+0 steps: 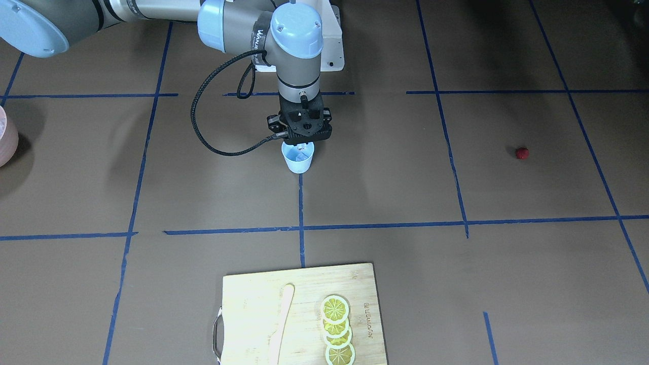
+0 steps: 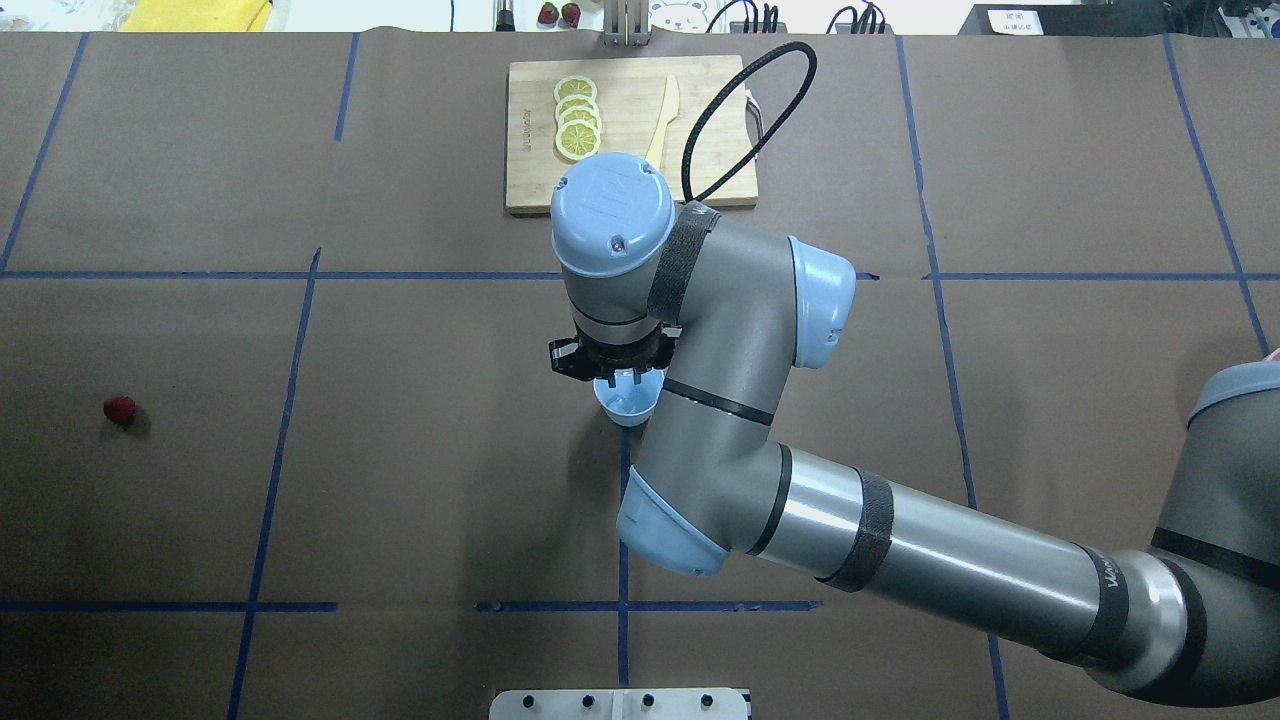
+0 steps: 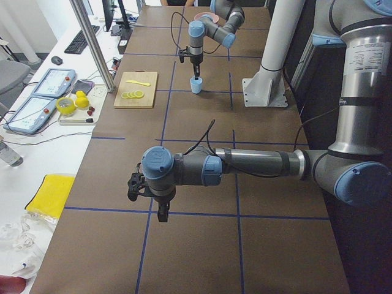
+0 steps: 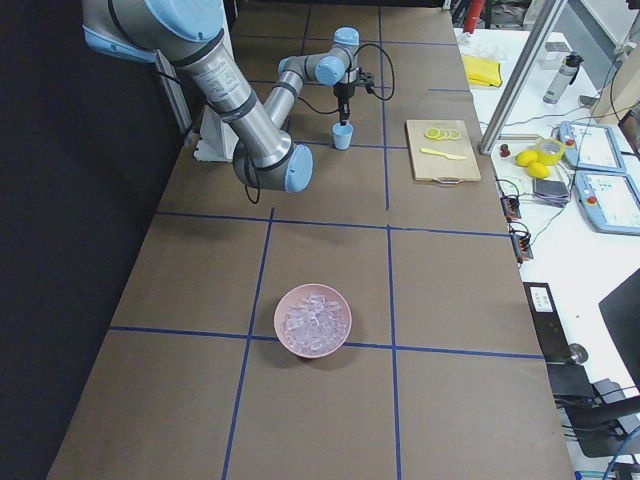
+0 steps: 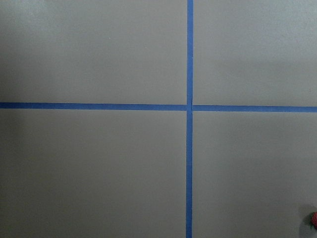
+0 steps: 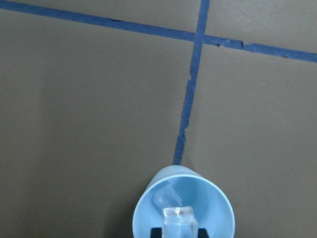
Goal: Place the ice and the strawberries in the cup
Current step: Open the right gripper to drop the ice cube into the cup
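**A:** How far along is it? Start with the front-facing view.

**B:** The right gripper (image 1: 302, 146) hangs straight down over the cup (image 1: 299, 162), and its fingers dip into the mouth. The strawberry (image 1: 522, 152) lies on the bare counter (image 1: 385, 167), well apart from the cup.

**A:** And overhead?

**B:** The arm hides a small part of the cup. The berry sits far off on the robot's left. The lemon slices (image 2: 577, 120) on the cutting board (image 2: 530, 180) are no part of this job.

**A:** The left side view?

**B:** The left gripper (image 3: 162, 214) hovers over the counter near the berry's end. I cannot tell whether its fingers are open or closed.

**A:** The right side view?

**B:** A pink bowl (image 4: 312, 351) holds a heap of ice (image 4: 313, 320), well away from the cup.

**A:** The left wrist camera?

**B:** It shows only counter and blue tape, with the strawberry peeking in at the lower right edge. No fingers show.

**A:** And the right wrist camera?

**B:** This is the clearest view. One ice piece (image 6: 166, 196) lies inside the cup. The fingers look closed on an ice cube (image 6: 178, 223) right at the rim, not yet let go.

**A:** So where does that leave things?

**B:** I'd say the ice is partly in, with this cube about to drop. The berry is still to be done, and it is likely the left arm's job.
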